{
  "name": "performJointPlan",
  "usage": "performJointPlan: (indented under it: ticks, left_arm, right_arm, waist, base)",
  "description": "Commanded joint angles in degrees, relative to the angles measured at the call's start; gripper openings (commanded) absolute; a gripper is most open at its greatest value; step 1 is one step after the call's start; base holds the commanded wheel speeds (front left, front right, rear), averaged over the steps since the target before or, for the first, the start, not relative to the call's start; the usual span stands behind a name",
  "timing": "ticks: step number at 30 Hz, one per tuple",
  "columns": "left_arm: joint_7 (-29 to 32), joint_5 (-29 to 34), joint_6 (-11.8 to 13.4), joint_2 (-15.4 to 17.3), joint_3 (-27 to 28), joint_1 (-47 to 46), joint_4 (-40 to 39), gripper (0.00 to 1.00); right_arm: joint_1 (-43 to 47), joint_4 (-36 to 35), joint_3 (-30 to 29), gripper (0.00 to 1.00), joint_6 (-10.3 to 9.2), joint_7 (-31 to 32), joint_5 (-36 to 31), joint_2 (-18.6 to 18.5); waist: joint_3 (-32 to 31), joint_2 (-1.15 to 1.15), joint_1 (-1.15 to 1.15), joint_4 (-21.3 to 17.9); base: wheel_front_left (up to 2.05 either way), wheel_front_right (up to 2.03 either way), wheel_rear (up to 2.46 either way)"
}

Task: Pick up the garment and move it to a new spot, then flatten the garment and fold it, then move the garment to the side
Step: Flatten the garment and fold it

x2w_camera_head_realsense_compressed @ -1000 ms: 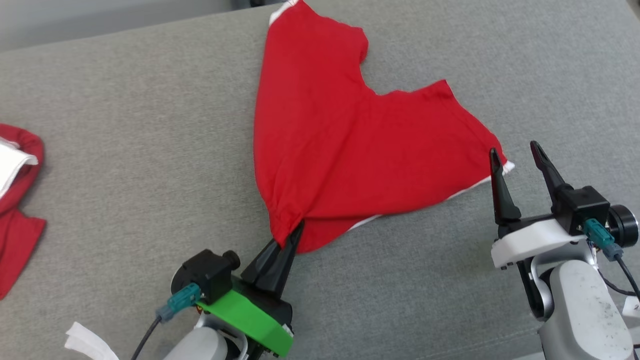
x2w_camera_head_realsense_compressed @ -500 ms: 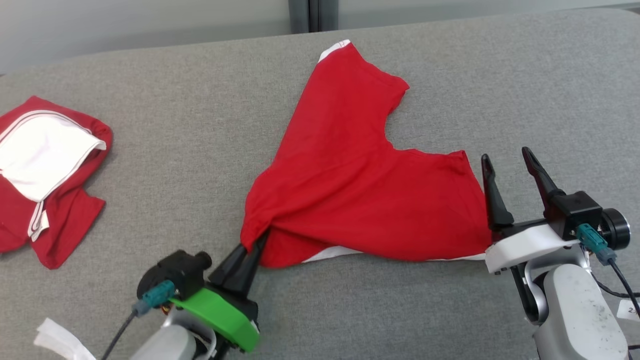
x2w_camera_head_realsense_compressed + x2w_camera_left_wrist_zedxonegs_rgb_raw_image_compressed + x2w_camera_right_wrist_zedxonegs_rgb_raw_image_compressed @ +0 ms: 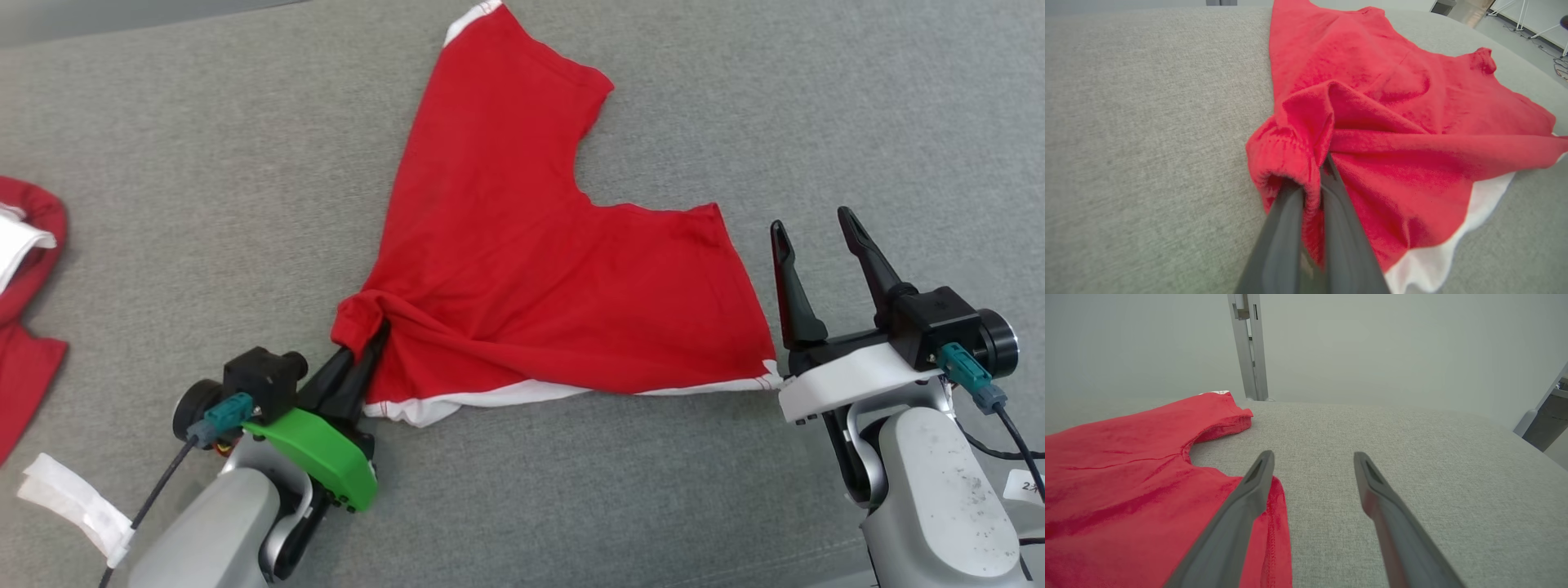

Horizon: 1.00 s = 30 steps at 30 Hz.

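Observation:
A red garment (image 3: 539, 278) with white trim lies spread on the grey cushion (image 3: 204, 188), one leg reaching to the far edge. My left gripper (image 3: 371, 331) is shut on the garment's bunched near-left corner, and the left wrist view shows the red cloth (image 3: 1372, 134) pinched between the two dark fingers (image 3: 1282, 228). My right gripper (image 3: 812, 224) stands open just off the garment's right edge, holding nothing. In the right wrist view its left finger (image 3: 1241, 506) lies over the garment's (image 3: 1126, 490) hem, the other over bare cushion.
A second red and white garment (image 3: 24, 286) lies at the left edge of the cushion. A white tag (image 3: 69, 498) hangs by my left arm. A grey wall and a metal post (image 3: 1249, 347) stand behind the cushion's far edge.
My left gripper has dragged the garment's corner to the left, stretching the hem out. The head camera has shifted. The right gripper stays open by the right edge.

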Motion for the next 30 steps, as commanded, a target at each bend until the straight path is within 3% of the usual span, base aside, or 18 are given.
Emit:
performJointPlan:
  ticks: [1,3,5,6,7,30]
  left_arm:
    - [0.0,0.5,-0.2,0.3,0.7,-1.2,1.2,0.0]
    - [0.0,1.2,-0.1,0.3,2.4,-1.6,3.3,0.0]
    - [0.0,2.0,-0.1,-0.3,3.7,-1.4,4.7,0.49]
    - [0.0,2.7,-0.1,-0.5,4.5,-1.4,5.4,0.93]
    - [0.0,3.1,0.0,-0.6,5.2,-1.2,6.0,1.0]
    - [0.0,15.5,-0.1,-7.4,26.7,10.4,9.4,1.0]
  right_arm:
    - [-0.6,-0.1,0.0,1.0,-0.09,0.0,0.4,-0.2]
    - [-0.4,-0.1,-0.1,1.0,-0.09,0.0,0.6,-0.2]
    - [0.0,-0.1,-0.3,1.0,-0.09,0.0,0.7,-0.2]
    - [0.4,-0.2,-0.6,1.0,-0.09,0.0,0.8,-0.2]
    - [0.8,-0.2,-0.7,1.0,-0.09,0.0,0.8,-0.2]
    - [6.7,3.0,-0.9,1.0,-0.09,0.0,3.2,-0.2]
  waist:
    - [1.4,0.0,0.0,-1.6]
    - [1.1,0.0,0.0,-1.7]
    - [0.6,0.0,0.0,-1.6]
    - [0.2,0.0,0.0,-1.4]
    - [-0.1,0.0,0.0,-1.2]
    - [-12.5,0.0,0.0,2.8]
  base:
    - [0.0,0.0,0.0]
    - [0.0,0.0,0.0]
    - [0.0,0.0,0.0]
    - [0.0,0.0,0.0]
    - [0.0,0.0,0.0]
    - [0.0,0.0,0.0]
